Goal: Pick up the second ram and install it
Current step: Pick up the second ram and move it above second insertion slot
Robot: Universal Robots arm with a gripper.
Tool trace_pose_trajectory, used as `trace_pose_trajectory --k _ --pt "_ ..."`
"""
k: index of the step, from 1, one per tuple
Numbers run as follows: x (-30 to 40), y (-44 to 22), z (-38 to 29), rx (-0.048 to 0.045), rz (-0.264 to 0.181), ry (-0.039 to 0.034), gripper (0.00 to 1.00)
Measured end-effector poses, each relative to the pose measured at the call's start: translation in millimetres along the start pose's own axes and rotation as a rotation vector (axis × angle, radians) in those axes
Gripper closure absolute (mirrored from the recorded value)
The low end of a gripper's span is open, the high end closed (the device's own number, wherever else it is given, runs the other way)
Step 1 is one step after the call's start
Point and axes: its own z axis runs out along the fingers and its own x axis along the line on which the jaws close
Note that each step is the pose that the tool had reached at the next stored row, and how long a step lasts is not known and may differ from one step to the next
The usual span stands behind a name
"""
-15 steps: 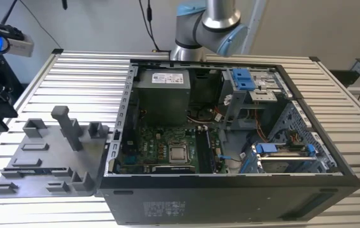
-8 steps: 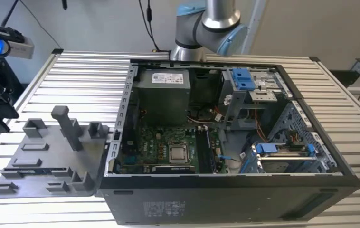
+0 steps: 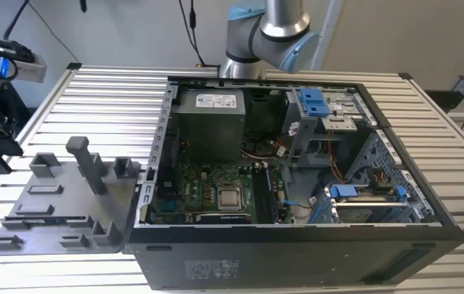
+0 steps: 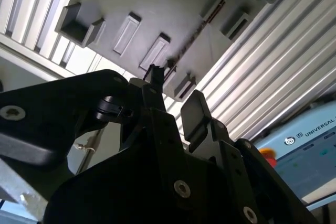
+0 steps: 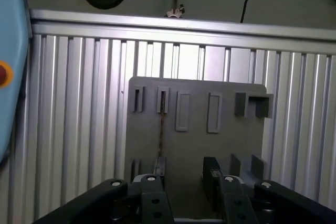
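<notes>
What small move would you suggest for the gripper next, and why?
Probably a slight sideways shift before lowering. In the first wrist view the gripper hangs open above the grey fixture plate. The second ram, standing on edge in its slots, seems to line up with one finger rather than with the gap between the fingers. Nothing is held yet.

Open computer case (image 3: 297, 260) and fixture plate (image 3: 62, 205) side by side on the slatted table (image 3: 109, 92).
The fixture plate lies just beside the computer case, on the exterior view's left; the arm's base (image 3: 269, 30) stands at the case's far side; inside the case the motherboard (image 3: 191, 184) lies flat, the power supply (image 3: 207, 122) beyond it, the drive cage (image 3: 363, 202) toward the exterior view's right; the processor (image 3: 230, 198) sits on the motherboard; in the first wrist view the second ram (image 5: 161, 129) stands on edge in the plate, the gripper (image 5: 185, 174) above the plate.
</notes>
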Motion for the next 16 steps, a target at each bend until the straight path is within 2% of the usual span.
trace_pose_trajectory --k 7,11,16 --pt "0.1 -0.1 1.5 -0.0005 0.000 0.0015 0.58" --pt "0.2 -0.2 5.8 -0.0006 0.000 0.0019 0.58" --pt "0.4 -0.5 14.4 -0.0006 0.000 0.0020 0.58"
